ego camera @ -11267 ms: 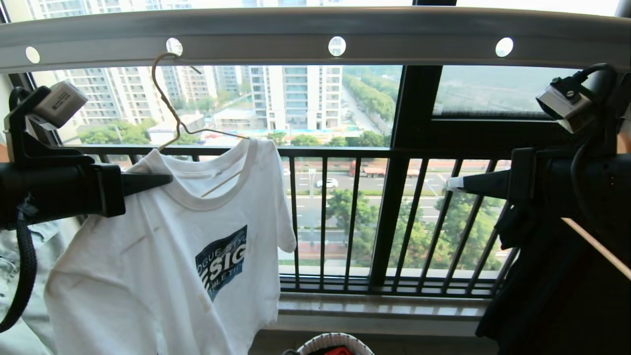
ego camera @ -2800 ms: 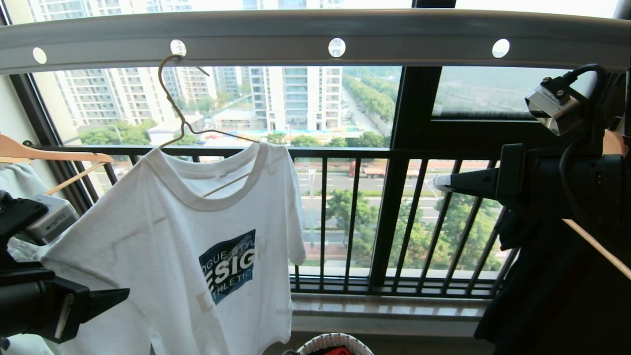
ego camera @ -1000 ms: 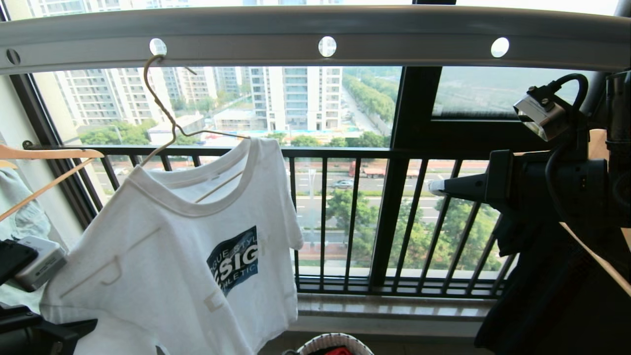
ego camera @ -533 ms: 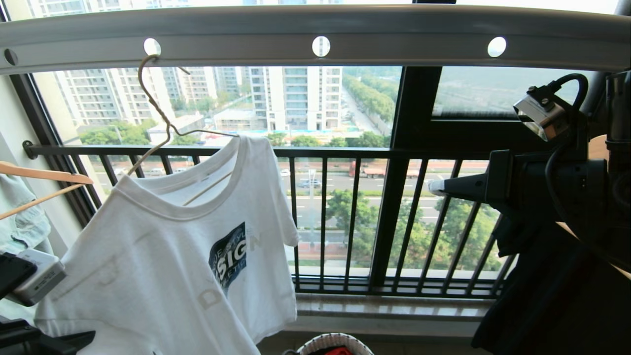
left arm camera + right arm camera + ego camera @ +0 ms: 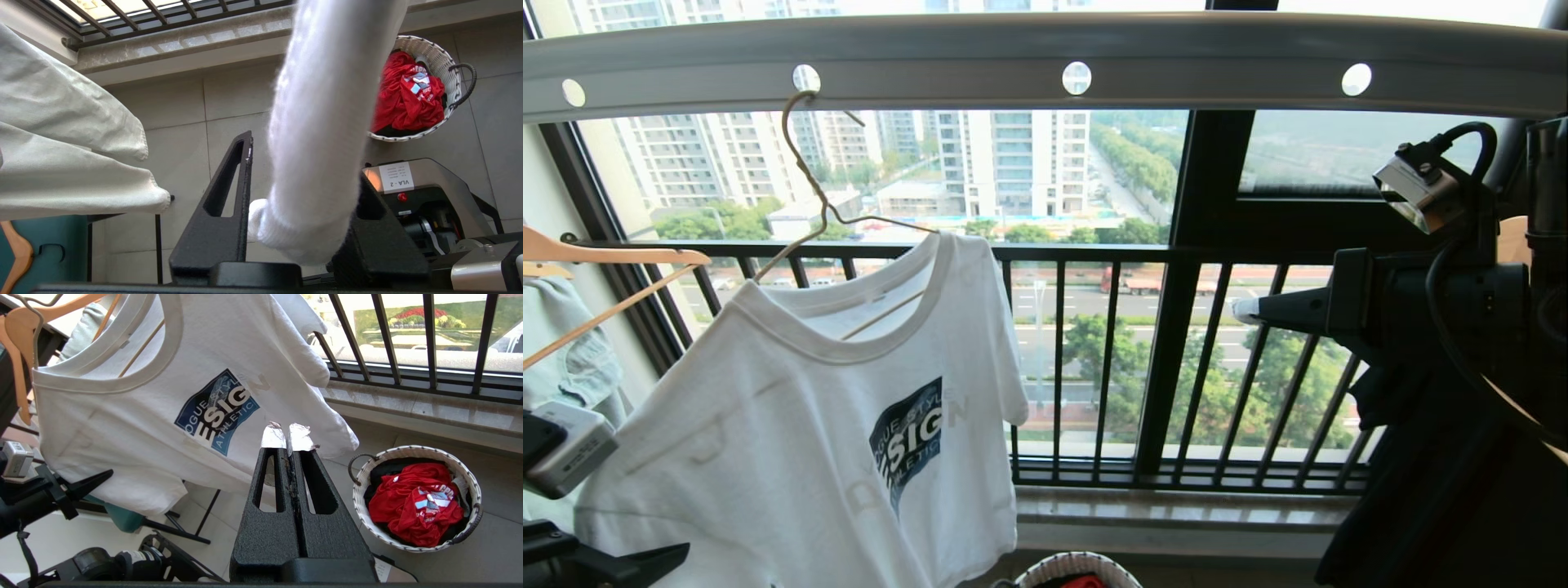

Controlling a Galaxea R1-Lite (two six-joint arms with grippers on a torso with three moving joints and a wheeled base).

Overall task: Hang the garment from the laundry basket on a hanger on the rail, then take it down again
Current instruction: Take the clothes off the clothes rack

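The left gripper [image 5: 294, 204] sits low at the near left of the scene with its two black fingers [image 5: 220, 212] parted, and a fold of the white garment [image 5: 800, 441] hangs down into the gap between them; whether either finger presses the cloth cannot be told. The right gripper [image 5: 289, 437] is held out at the right, in front of the window bars, with its foil-tipped fingers pressed together on nothing, clear of the cloth.

The garment is a white short-sleeved T-shirt with a dark blue angled chest logo, draped on the hanger [image 5: 805, 175]. The hanger's long hook sits in a round hole of the rail [image 5: 1176, 61], left of centre, and the shirt hangs tilted, its left shoulder lower. The laundry basket [image 5: 416, 498] stands on the floor below, with red cloth in it.
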